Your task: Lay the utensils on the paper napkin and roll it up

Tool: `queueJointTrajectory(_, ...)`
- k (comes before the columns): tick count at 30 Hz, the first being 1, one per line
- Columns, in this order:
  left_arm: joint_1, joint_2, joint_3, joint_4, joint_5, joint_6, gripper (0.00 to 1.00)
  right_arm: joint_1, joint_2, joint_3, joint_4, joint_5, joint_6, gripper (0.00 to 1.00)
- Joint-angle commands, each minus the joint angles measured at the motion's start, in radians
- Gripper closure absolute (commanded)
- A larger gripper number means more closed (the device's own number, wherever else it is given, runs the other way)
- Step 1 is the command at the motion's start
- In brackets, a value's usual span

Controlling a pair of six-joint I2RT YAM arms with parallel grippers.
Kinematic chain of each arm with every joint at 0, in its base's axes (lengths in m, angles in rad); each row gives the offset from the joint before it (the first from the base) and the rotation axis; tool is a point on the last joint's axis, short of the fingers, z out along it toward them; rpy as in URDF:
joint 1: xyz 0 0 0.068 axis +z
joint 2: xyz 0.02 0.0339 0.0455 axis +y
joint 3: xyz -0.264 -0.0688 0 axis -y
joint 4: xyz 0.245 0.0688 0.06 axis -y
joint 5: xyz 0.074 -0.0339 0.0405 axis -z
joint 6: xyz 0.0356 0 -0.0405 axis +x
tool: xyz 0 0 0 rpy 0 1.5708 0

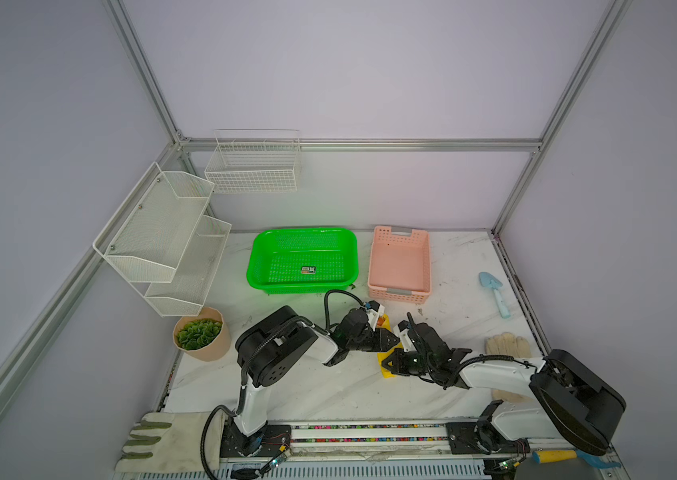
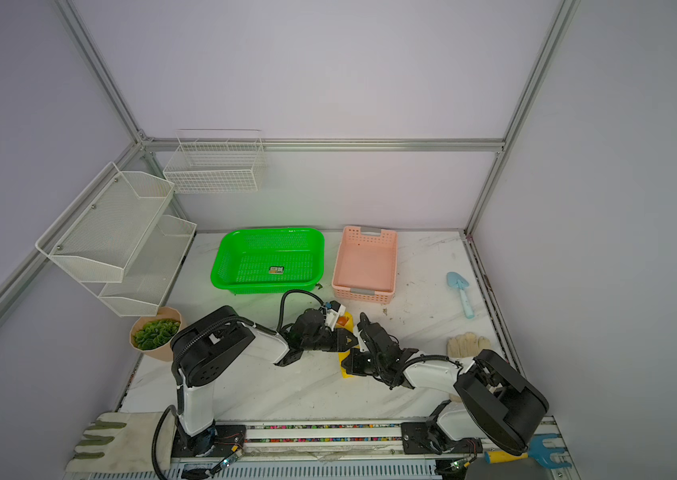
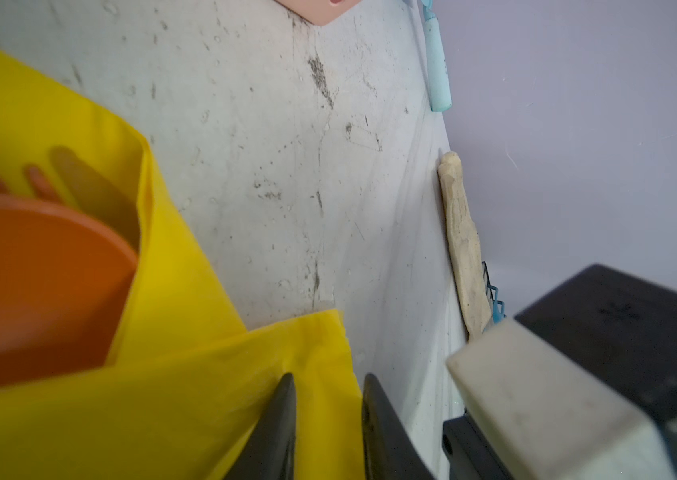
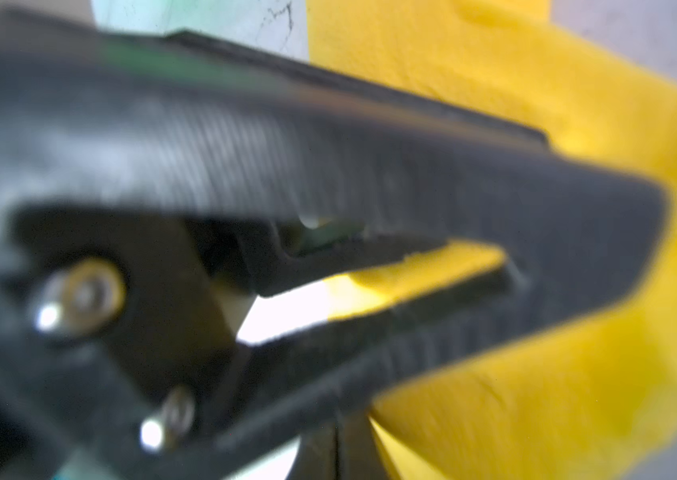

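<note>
Thin yellow paper napkin point(image 3: 187, 266): mid-table on the white marbled tabletop point(image 1: 328, 395), just in front of the pink slotted plastic basket point(image 1: 399, 294). It is not flat. One side is turned up and over into a loose trough.

Small orange plastic utensils point(image 3: 29, 282) lie inside that fold. The round spoon bowl and the fork tines point(image 3: 37, 185) are plain in the left wrist view; the knife is not made out for certain. In both top views only a spot of orange peeks from the napkin's far end.

Left gripper point(image 3: 328, 378): jaws a little apart with the napkin's edge in the gap. Pinching or merely straddling, I cannot tell.

Right gripper point(image 1: 383, 365): clenched tight at the napkin's near end, facing the left one. Whether paper is nipped is hidden, as its own wrist view is blurred.

Judgement: placing looks done and the roll is begun, about a first turn. Left to do: wind the remaining sheet fully round the utensils.
</note>
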Motion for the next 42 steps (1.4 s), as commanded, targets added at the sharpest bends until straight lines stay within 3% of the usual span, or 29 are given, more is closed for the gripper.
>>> queueJointTrajectory(1, 0.028, 0.059, -0.003, -0.187, -0.069, 0.048, 0.71, 0.005, -0.031, -0.058, -0.025, 0.024, 0.036, 1.00)
queueJointTrajectory(8, 0.037, 0.064, 0.002, -0.192, -0.066, 0.057, 0.72, 0.005, -0.078, -0.112, -0.038, 0.040, 0.061, 1.00)
queueJointTrajectory(18, 0.040, 0.064, 0.006, -0.199, -0.061, 0.064, 0.72, 0.005, -0.161, 0.010, -0.120, 0.020, 0.008, 1.00)
queueJointTrajectory(25, 0.039, 0.070, 0.011, -0.198, -0.061, 0.063, 0.72, 0.012, -0.063, 0.003, -0.044, -0.013, 0.008, 1.00)
queueJointTrajectory(42, 0.046, 0.072, 0.023, -0.204, -0.055, 0.075, 0.72, 0.014, -0.012, -0.131, 0.020, 0.042, 0.075, 1.00)
